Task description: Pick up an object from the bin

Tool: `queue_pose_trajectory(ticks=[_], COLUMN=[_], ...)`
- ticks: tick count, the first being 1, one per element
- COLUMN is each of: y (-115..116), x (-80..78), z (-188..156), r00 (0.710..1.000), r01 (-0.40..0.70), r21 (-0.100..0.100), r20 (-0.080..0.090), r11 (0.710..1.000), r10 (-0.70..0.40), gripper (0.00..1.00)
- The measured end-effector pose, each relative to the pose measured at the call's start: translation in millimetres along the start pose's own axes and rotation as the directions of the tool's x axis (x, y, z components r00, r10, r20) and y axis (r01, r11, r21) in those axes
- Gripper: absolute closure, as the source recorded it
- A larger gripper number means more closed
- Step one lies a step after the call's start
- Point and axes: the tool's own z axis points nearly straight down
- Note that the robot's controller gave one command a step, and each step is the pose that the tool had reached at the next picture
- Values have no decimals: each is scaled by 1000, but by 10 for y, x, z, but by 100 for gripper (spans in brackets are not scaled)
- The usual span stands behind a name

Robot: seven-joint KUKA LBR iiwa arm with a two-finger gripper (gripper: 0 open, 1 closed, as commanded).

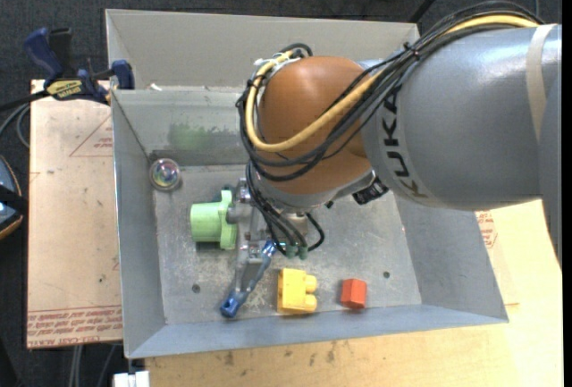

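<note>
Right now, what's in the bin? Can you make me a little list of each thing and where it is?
bin: grey metal, a few loose things on its floor
pincer: down near the floor's middle, under the orange cover
green roll: lying on its side, just left of the pincer
shiny ball: back left corner, alone
blue-tipped stick: slants from below the pincer toward the front wall
held or not: cannot tell
yellow block: by the front wall, right of the stick
orange block: right of the yellow block, apart from it
</note>
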Motion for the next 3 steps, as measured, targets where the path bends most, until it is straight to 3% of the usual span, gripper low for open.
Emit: queue_pose_trajectory(ticks=[1,2,3], y=[-367,-354,-379], x=[-71,-80,-242], z=[1301,1281,-124], r00=[916,916,937], r01=[401,401,348], r21=[2,1,3], r20=[2,7,16], r11=[916,916,937], r10=[-401,-401,-348], gripper=[0,100,100])
